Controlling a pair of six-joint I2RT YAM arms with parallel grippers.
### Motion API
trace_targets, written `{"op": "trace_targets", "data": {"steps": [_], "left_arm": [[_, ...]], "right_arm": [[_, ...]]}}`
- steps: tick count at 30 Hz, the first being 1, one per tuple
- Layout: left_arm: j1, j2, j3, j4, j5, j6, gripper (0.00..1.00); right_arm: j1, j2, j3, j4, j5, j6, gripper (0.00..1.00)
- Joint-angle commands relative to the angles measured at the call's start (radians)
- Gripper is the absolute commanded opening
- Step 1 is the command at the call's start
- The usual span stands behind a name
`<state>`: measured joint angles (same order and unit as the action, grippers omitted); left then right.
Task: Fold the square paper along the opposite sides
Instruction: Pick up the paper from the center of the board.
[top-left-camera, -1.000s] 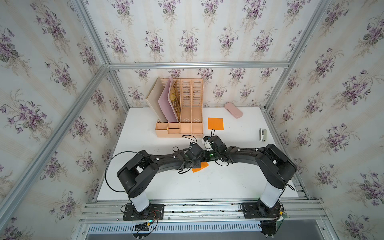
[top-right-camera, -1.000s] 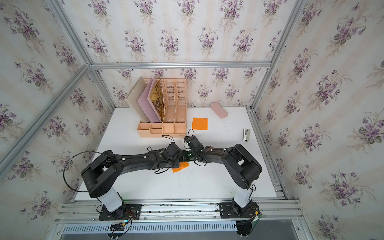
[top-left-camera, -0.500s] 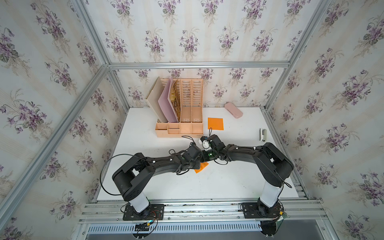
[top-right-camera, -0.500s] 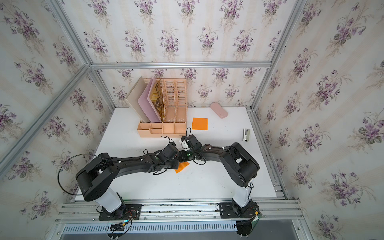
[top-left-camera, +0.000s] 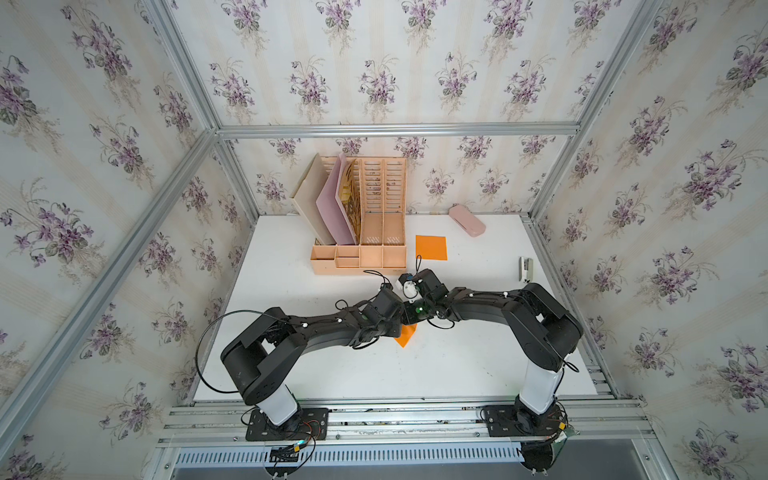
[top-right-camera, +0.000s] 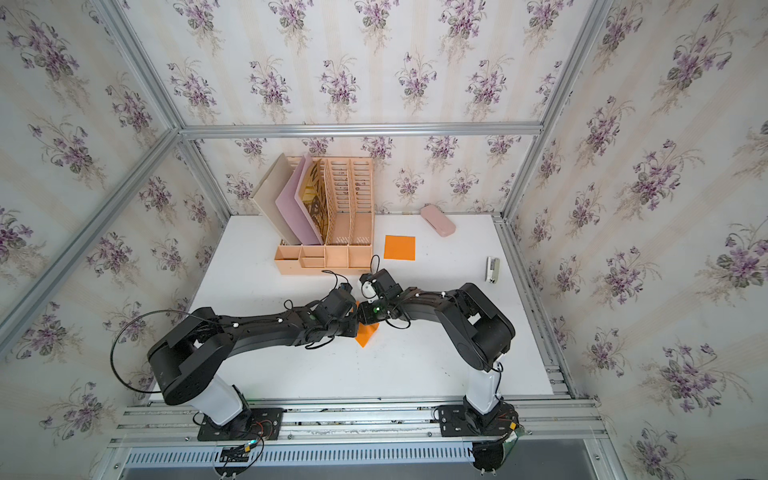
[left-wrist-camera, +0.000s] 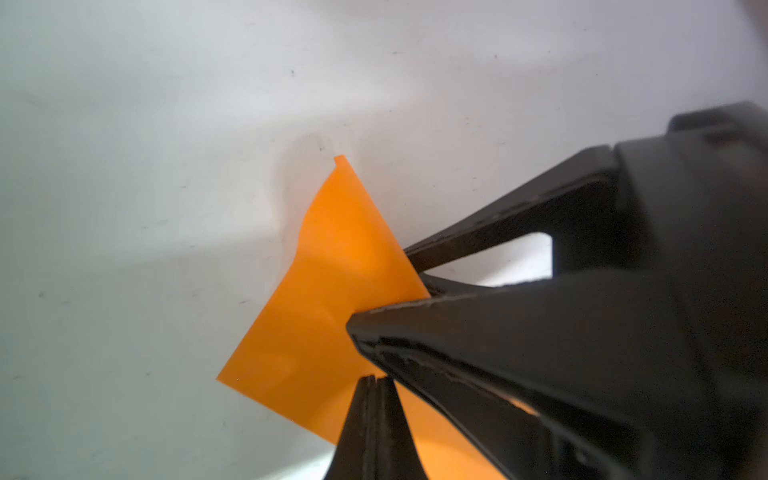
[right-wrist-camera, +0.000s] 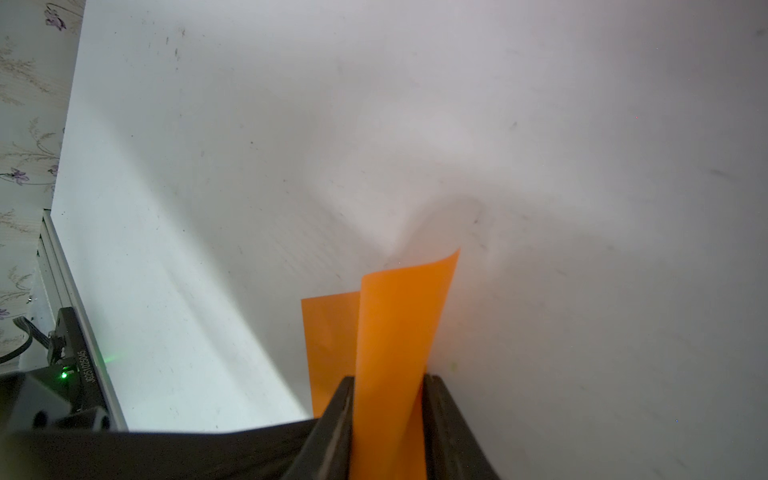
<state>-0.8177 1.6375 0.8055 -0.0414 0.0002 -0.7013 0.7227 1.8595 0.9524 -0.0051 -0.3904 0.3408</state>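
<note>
An orange square paper (top-left-camera: 406, 335) (top-right-camera: 365, 334) lies mid-table, mostly hidden under both wrists in both top views. My left gripper (left-wrist-camera: 374, 377) is shut, its tips together over the sheet (left-wrist-camera: 316, 316) near one edge; I cannot tell whether they press it. One side of the paper (right-wrist-camera: 395, 324) is lifted and curls up between the fingers of my right gripper (right-wrist-camera: 388, 378). Those jaws stand a narrow gap apart, open, with the curled flap filling the gap. In the left wrist view the right gripper's fingers (left-wrist-camera: 519, 216) straddle the raised edge.
A second orange sheet (top-left-camera: 431, 247) lies flat behind the grippers, beside a peach file organizer (top-left-camera: 361, 249) holding folders. A pink case (top-left-camera: 466, 221) sits at the back wall and a small stapler (top-left-camera: 525, 269) near the right edge of the white table (top-left-camera: 457, 365).
The right gripper's jaws have narrowed around the lifted flap. Both wrists have shifted slightly left and toward the back. The left gripper has stayed shut.
</note>
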Motion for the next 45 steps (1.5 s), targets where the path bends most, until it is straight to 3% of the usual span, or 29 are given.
{"op": "trace_targets", "data": {"steps": [1,7,12,17,22,23,31,36,45], "left_arm": [[0.003,-0.013,0.004,0.054,-0.027,0.022,0.0],[0.011,-0.065,0.044,-0.017,-0.077,0.074,0.0],[0.025,-0.183,0.117,-0.155,-0.181,0.164,0.02],[0.044,-0.358,0.172,-0.25,-0.304,0.247,0.28],[0.058,-0.464,0.21,-0.276,-0.299,0.313,0.57],[0.061,-0.481,0.218,-0.278,-0.285,0.323,0.65],[0.079,-0.56,0.28,-0.262,-0.068,0.414,0.99],[0.113,-0.585,0.295,-0.212,0.144,0.426,0.99],[0.158,-0.607,0.288,-0.077,0.405,0.377,0.99]], "right_arm": [[0.005,0.018,-0.011,-0.219,0.008,0.001,0.3],[0.002,0.014,-0.013,-0.218,0.017,-0.002,0.3],[-0.007,-0.016,-0.016,-0.209,0.012,0.006,0.3],[-0.024,-0.117,-0.006,-0.21,0.005,0.023,0.29],[-0.051,-0.26,0.031,-0.234,0.015,0.036,0.3],[-0.057,-0.289,0.043,-0.241,0.02,0.037,0.3],[-0.144,-0.511,0.142,-0.238,0.039,0.04,0.3],[-0.24,-0.626,0.134,-0.053,-0.066,0.055,0.32],[-0.286,-0.687,0.094,0.324,-0.352,0.133,0.34]]}}
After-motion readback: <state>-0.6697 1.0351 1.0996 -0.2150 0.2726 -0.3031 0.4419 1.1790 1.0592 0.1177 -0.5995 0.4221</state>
